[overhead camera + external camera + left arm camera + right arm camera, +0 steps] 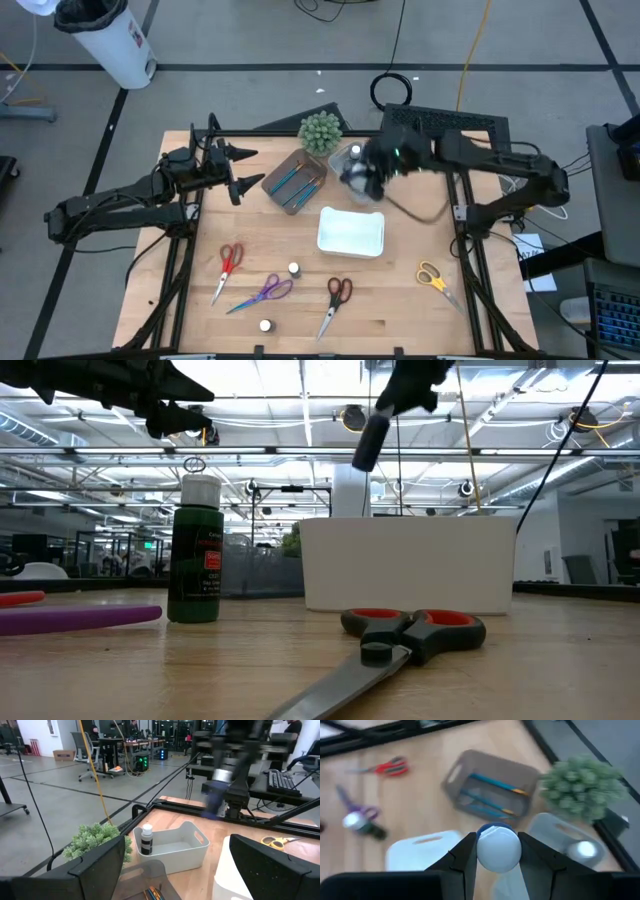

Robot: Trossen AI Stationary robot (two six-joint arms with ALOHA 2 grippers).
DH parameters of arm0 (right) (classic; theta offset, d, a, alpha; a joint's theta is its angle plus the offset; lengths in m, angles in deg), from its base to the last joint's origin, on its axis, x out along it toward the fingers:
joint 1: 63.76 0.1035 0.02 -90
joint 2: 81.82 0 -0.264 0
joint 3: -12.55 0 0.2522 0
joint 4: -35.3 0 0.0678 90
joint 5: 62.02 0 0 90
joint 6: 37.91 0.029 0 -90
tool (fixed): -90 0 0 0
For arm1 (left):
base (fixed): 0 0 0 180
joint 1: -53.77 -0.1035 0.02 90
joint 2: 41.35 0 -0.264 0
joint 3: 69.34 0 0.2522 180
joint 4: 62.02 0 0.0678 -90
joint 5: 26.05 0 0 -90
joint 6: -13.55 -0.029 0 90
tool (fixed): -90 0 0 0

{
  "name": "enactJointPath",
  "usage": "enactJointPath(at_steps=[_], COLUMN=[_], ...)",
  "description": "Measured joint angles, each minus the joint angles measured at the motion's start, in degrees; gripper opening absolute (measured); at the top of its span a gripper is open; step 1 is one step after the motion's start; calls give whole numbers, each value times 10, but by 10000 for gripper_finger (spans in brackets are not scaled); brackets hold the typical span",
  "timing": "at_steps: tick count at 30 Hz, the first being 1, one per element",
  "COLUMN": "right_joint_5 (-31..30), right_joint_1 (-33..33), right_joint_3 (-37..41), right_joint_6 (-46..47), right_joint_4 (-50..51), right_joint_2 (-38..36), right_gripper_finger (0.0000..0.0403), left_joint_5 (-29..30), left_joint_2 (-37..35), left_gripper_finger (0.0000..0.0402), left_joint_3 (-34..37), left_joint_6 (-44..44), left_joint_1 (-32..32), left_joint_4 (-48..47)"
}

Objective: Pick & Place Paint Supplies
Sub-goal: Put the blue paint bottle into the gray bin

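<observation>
**White cap pinched, pale tray just beside and below**

White-capped, the bottle [499, 847] I carry sits clenched in my right gripper [496, 851], lifted clear of the table. It hangs tilted, cap toward the wrist, dark body slanting down. The pale tray [345, 165], already holding one bottle [146, 839], lies just beside and beneath it, next to the plant [320, 131]. My right arm is the nearer. My left gripper [236, 170] waits spread wide by the brown tray [270, 181] of brushes [296, 180].
</observation>
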Motion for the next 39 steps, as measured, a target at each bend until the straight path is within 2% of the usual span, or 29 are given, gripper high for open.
enactJointPath(at_steps=[6, 10, 14, 31, 39], right_joint_5=[64, 94, 96, 109, 109], right_joint_1=[-107, -147, -170, -182, -180], right_joint_3=[0, 0, 0, 1, -1], right_joint_6=[-25, -49, -66, -108, -111], right_joint_4=[-15, -27, -43, -101, -112], right_joint_2=[46, 86, 125, 268, 287], right_gripper_finger=[107, 107, 107, 107, 119], left_joint_5=[0, 0, 0, 0, 0], left_joint_2=[0, 0, 0, 0, 0], left_gripper_finger=[361, 361, 361, 361, 361], left_joint_3=[0, 0, 0, 0, 0], left_joint_6=[0, 0, 0, 0, 0], left_joint_1=[0, 0, 0, 0, 0], left_joint_4=[0, 0, 0, 0, 0])
